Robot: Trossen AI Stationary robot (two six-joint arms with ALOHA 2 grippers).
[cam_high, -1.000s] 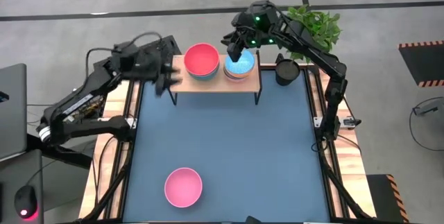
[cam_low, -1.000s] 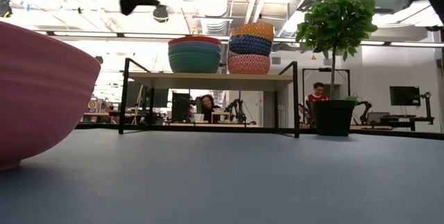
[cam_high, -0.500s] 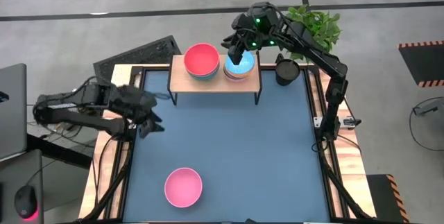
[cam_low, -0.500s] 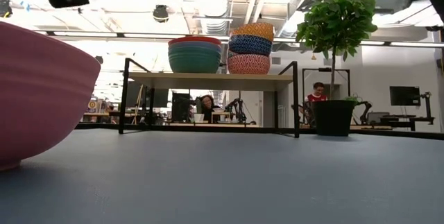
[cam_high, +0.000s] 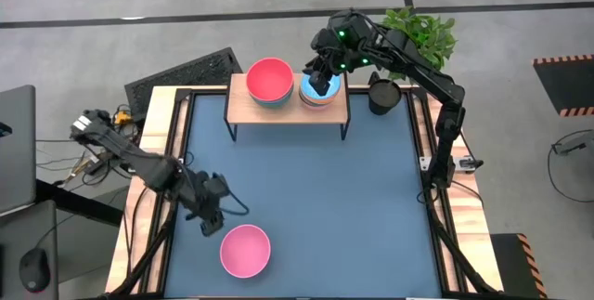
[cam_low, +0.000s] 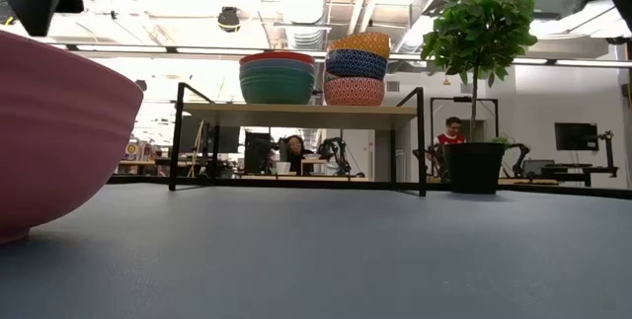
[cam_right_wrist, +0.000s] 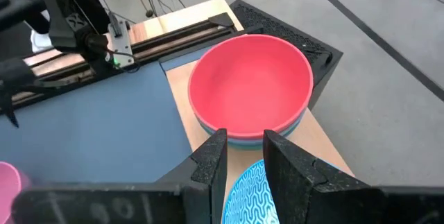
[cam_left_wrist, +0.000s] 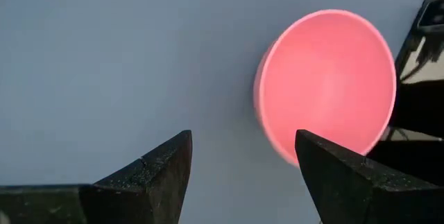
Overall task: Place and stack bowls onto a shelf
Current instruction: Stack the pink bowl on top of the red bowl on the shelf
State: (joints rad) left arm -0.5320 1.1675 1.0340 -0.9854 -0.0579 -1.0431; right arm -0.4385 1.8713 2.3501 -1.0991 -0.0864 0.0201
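Pink bowl (cam_high: 245, 250) sits alone near the table's (cam_high: 306, 189) front edge, toward the front-left corner, mouth up. My left gripper (cam_high: 212, 218) hangs just beside its rim on the left-rear side, fingers spread wide, holding nothing. Shelf (cam_high: 243, 109) stands along the far edge. Right gripper (cam_high: 320, 83), empty and barely parted over the bright blue bowl (cam_high: 320, 90), is much farther away.

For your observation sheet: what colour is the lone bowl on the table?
Pink bowl, clearest in the left wrist view.
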